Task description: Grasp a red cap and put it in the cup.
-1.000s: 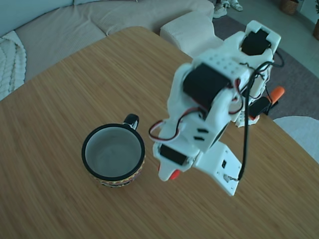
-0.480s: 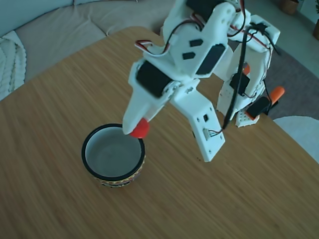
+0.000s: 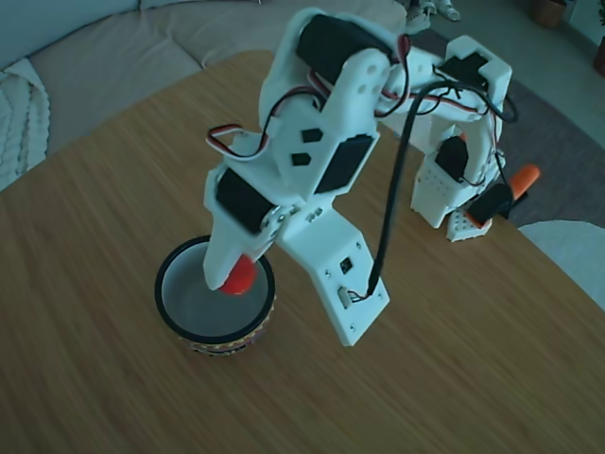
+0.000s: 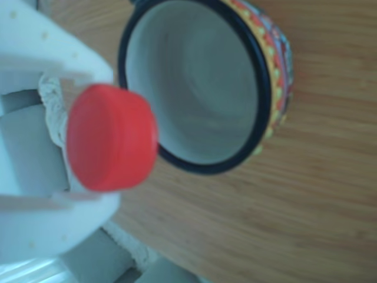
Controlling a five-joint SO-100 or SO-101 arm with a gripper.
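In the fixed view you have the white plastic arm bent forward over a wooden worktop [image 3: 104,208] with a fine, straight bamboo-like grain. Its fingers [image 3: 236,274] hold the red cap [image 3: 239,275], a small smooth disc, pinched against the long white tapered finger. The cap hangs over the mouth of the cup [image 3: 215,326], towards the right side of the opening, above the rim. The cup is a round mug with a glossy black rim, a pale grey inside and a patterned band just visible at its near edge. The flat white plate of the wrist camera's mount juts out to the right of the cup, over bare wood. A black cable [image 3: 392,199] loops down from the arm to that plate. At the far right the arm's base stands on the worktop with an orange clamp handle [image 3: 522,178] beside it. Beyond the worktop's far edge you can see a pale fabric sofa [image 3: 142,43].

In the other view the cap fills the left side, its flat top and rounded wall bright and matte, gripped between blurred white finger surfaces. The cup's mouth lies just to its right, with the black rim [image 4: 259,71] ringing a smooth grey-white inside. Red, yellow and blue dots run along the outer wall at the right
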